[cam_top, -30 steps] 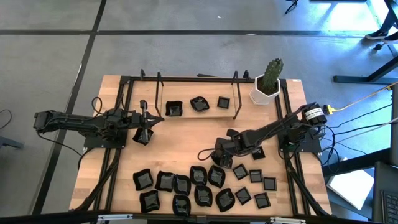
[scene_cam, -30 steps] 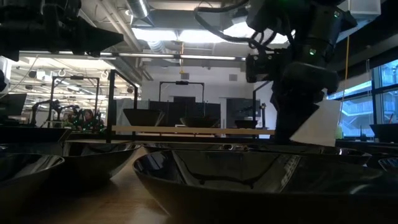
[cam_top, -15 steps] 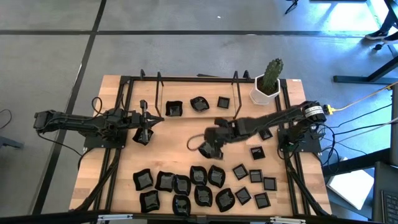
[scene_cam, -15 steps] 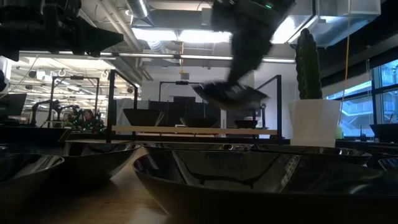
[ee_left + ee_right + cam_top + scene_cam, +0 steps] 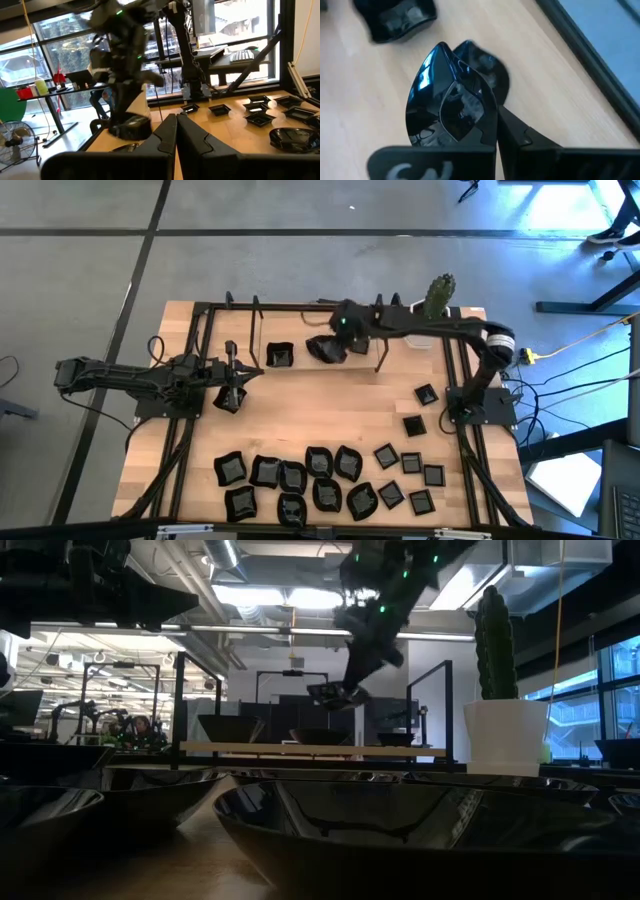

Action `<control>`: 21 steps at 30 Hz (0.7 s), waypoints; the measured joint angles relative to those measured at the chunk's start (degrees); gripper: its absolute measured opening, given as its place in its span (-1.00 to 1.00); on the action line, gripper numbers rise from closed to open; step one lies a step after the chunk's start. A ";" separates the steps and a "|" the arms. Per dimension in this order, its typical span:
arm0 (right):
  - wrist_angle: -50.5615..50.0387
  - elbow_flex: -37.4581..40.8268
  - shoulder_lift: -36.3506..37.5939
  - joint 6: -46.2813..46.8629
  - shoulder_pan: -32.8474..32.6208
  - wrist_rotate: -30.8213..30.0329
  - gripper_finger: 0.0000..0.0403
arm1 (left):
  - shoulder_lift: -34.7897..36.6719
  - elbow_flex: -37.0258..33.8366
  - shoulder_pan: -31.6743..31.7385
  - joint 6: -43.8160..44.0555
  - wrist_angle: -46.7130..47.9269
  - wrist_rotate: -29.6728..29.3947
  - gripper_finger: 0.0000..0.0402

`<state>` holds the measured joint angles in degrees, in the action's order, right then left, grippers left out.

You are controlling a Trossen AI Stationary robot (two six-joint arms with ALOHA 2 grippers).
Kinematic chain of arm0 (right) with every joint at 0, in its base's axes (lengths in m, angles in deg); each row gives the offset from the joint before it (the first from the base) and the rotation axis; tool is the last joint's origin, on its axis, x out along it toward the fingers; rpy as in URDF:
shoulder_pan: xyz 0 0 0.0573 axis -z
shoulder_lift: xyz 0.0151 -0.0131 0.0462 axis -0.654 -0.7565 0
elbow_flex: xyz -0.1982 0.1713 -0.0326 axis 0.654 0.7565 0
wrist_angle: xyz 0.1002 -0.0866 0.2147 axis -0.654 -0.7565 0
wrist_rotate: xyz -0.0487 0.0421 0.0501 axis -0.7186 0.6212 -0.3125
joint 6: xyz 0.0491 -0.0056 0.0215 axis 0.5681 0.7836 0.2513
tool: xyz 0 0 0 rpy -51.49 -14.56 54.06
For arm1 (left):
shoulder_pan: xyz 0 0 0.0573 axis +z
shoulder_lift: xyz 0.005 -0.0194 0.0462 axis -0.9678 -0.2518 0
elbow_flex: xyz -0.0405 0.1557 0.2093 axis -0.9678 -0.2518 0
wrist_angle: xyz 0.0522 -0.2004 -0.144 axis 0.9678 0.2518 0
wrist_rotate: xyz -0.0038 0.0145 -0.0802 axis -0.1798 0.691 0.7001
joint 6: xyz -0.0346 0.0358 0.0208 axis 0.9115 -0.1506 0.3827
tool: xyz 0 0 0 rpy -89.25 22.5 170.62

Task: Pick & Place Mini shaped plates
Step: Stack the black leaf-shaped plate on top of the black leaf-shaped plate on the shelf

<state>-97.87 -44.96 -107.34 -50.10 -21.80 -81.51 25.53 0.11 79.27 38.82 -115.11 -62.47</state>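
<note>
While the right gripper (image 5: 330, 345) hangs over the rack (image 5: 300, 362) at twelve o'clock on the bench (image 5: 290, 425), it carries a leaf plate (image 5: 451, 112) pinched by one edge, so the dish stands tilted off the jaws rather than lying flat. Its jaws are closed down to the thickness of that rim, and nothing else touches them. In the right wrist view the plate hangs above a second leaf dish (image 5: 485, 67) already on the rack's wooden shelf, with a squarish dish (image 5: 400, 17) just beside that one. Holding by the rim seems sensible: these dishes are shallow and glossy, and an edge pinch leaves the underside free to settle on the shelf. The low view shows the plate well clear of the shelf, so it is probably not yet ready to let go.

Most of the stock (image 5: 320, 485) lies scattered at six o'clock, near the front edge, with a few small flat squares (image 5: 425, 394) toward four o'clock. A wavy dish (image 5: 280, 356) sits on the rack at about eleven o'clock.

Over at nine o'clock the left gripper (image 5: 232, 380) waits, its fingers (image 5: 192, 142) pressed fully together on nothing.

A cactus pot (image 5: 432, 305) stands at one o'clock, close to the right arm's reach, which could be brushed on withdrawal.
</note>
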 joint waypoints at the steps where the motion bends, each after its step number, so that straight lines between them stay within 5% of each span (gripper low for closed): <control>1: 1.02 0.00 -0.65 -0.01 1.13 1.60 -0.98 | 0.00 0.00 0.00 -0.01 0.00 0.01 -0.97; 7: 7.17 0.00 -4.76 -0.72 3.15 7.50 -0.98 | -0.01 0.00 0.00 -0.04 0.00 0.00 -0.97; 21: 12.68 0.02 -9.90 -4.76 4.09 4.94 -0.98 | -0.01 0.00 0.00 -0.07 0.00 0.00 -0.97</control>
<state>-85.19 -44.93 -117.23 -54.86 -17.71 -76.57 25.52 0.11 79.27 38.76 -115.11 -62.47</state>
